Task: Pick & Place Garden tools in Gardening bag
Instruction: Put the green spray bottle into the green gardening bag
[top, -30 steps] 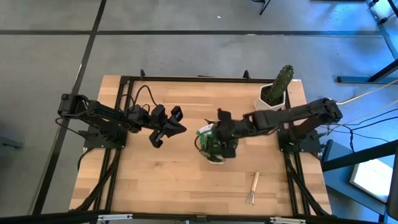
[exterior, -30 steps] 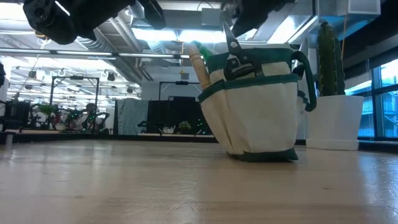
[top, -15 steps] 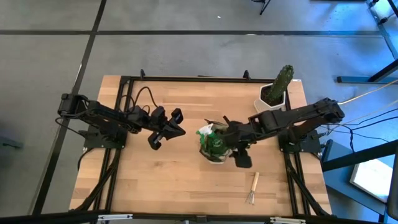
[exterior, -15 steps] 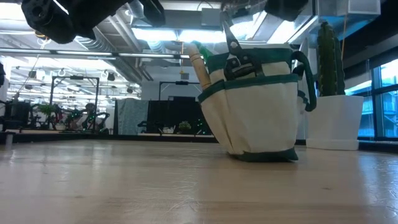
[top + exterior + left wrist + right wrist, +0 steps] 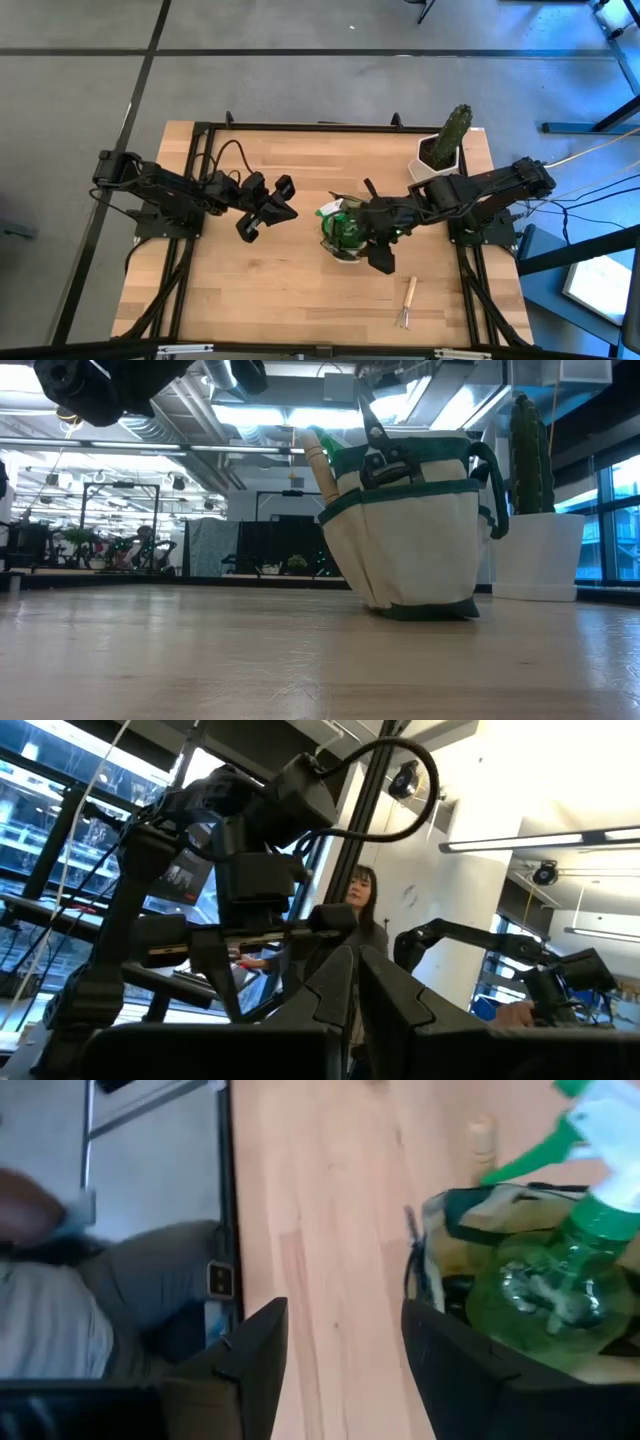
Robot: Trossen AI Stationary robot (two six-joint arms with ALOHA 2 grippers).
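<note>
1. Swung since a second ago from above the gardening bag (image 5: 345, 231) to its near-right side: right gripper (image 5: 381, 254), fingers spread apart with nothing between them, hanging over bare wood.
2. Parked left of the bag toward the desk's left edge, barely shifted: left gripper (image 5: 262, 206), fingers set close together around nothing in the left wrist view.
3. Standing near the middle of the desk (image 5: 260, 290), slightly right of centre: the bag, green spray bottle (image 5: 336, 212) upright inside.
4. Seen from table height: black pruners (image 5: 378, 448) in the bag's outer pocket and a wooden handle (image 5: 320, 464) leaning out of its left side.
5. Caught only from overhead: hand fork (image 5: 407, 302) lying alone near the desk's front edge, right of centre, well apart from the bag.
6. Visible at the far right corner: cactus (image 5: 455, 127) in its white pot (image 5: 430, 170).
7. Shown close up by the right wrist camera alone: clear green bottle body (image 5: 540, 1295) and white-tipped trigger head poking above the bag's rim (image 5: 480, 1215).
</note>
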